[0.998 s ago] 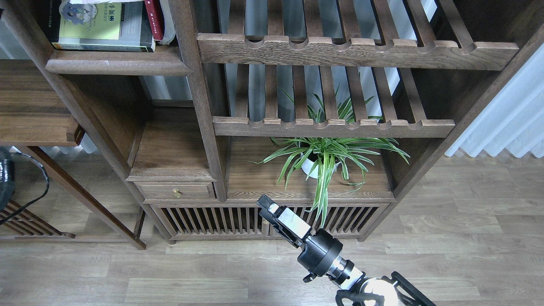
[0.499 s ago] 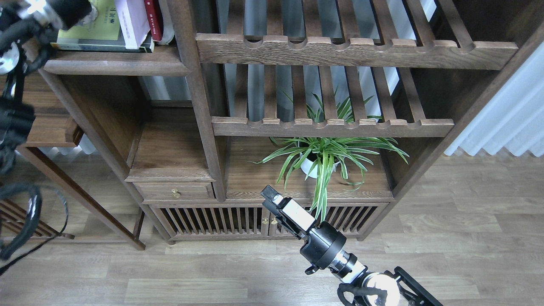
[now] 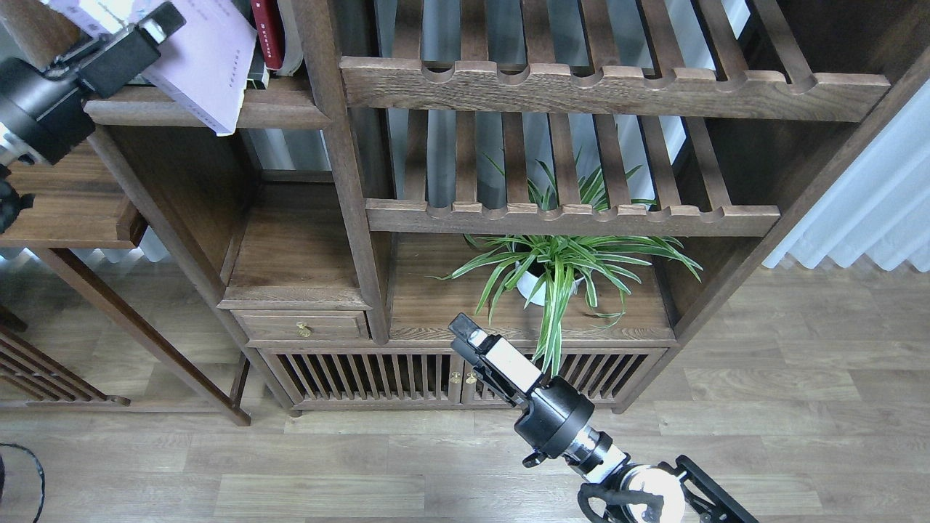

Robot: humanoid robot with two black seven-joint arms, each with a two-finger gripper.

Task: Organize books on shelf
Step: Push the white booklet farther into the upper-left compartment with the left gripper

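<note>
My left gripper [image 3: 161,23] comes in at the top left and is shut on the thin pale lavender-white book [image 3: 207,69]. It holds the book tilted, with the lower corner hanging out over the shelf's thick rounded front lip [image 3: 280,115]. The dark red book [image 3: 266,33] stands upright on the shelf beside a pale-paged volume. Only a dark sliver of the thick yellow-green and grey-black book [image 3: 254,73] shows behind the held book. My right gripper [image 3: 462,331] hangs low in front of the cabinet, far from the books; its fingers cannot be told apart.
Two slatted racks with notched front rails [image 3: 610,91] [image 3: 567,216] fill the right bay. A potted spider plant [image 3: 556,272] stands below them. A small drawer [image 3: 301,327] and a slatted cabinet front [image 3: 363,378] sit lower. A side table [image 3: 65,211] is at left, a white curtain [image 3: 864,203] at right.
My left arm came down into view, took the lavender-white book and drew it forward and down over the shelf lip, covering the yellow-green book. My right gripper edged slightly up and right.
</note>
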